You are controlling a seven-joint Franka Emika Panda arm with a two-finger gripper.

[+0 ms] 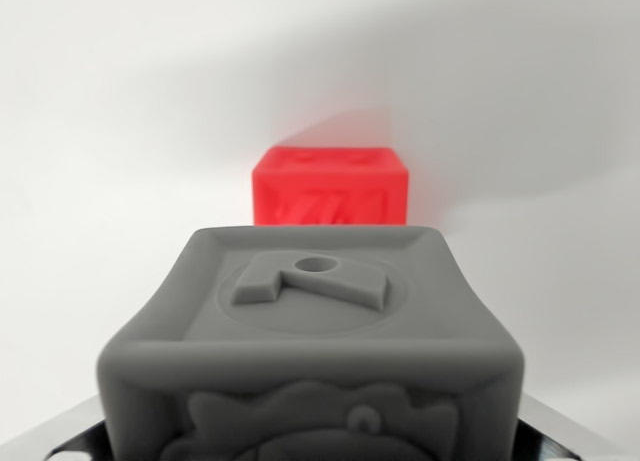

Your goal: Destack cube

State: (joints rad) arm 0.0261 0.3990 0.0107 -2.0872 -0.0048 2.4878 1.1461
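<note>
A matte grey cube (310,351) is filling the lower frame, showing a raised relief figure inside a circle on top. Behind it, centre frame, a bright red cube (330,189) is showing embossed marks against a plain white surface (100,131).

Only gripper (320,451) bits visible: glossy black, angular finger edges at both bottom corners, with pale grey reflective highlights. No cables or markings showing.
</note>
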